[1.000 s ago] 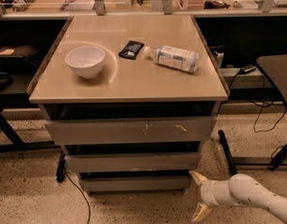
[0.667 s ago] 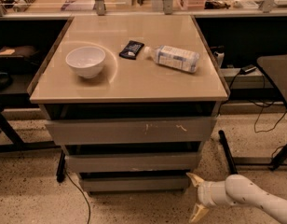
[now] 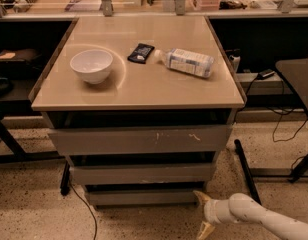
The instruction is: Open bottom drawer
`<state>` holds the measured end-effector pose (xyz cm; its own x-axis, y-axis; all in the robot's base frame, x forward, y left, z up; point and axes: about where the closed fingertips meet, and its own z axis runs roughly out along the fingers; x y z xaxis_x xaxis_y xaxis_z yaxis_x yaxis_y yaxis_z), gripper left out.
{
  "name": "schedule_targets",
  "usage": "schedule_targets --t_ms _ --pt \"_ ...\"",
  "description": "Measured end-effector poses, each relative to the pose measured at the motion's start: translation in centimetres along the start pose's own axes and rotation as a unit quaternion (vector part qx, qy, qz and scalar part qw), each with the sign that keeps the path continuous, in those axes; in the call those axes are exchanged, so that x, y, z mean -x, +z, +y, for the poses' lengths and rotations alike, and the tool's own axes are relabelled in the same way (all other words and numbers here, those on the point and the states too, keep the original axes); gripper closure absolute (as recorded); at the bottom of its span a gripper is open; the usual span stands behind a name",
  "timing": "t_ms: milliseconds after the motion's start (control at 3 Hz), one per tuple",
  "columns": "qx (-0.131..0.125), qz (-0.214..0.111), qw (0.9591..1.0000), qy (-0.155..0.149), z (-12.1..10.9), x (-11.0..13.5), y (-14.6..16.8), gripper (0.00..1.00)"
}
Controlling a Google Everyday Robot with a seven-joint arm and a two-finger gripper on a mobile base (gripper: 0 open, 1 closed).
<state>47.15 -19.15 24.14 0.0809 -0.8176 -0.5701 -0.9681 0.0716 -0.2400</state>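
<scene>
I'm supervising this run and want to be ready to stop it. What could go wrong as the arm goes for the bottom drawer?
1. The bottom drawer has a flat, handle-less front. The open hand, low by the drawer's right end, may find no edge to catch and slip off.
2. A hard tug could jolt the cabinet, and the bottle lying on its side on top might roll.
</scene>
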Motion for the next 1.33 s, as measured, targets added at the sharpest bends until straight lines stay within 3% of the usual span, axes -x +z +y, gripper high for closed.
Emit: schedule_targets --t_ms 333,667,1333 --pt "-0.018 -0.021 0.9992 -0.028 -1.9 -1.5 5.1 0.0" --pt "-0.018 -0.021 0.9992 -0.028 -1.8 -1.5 5.1 0.0" --pt "-0.027 -0.04 0.9988 -0.002 -3.7 -3.2 9.2 0.0"
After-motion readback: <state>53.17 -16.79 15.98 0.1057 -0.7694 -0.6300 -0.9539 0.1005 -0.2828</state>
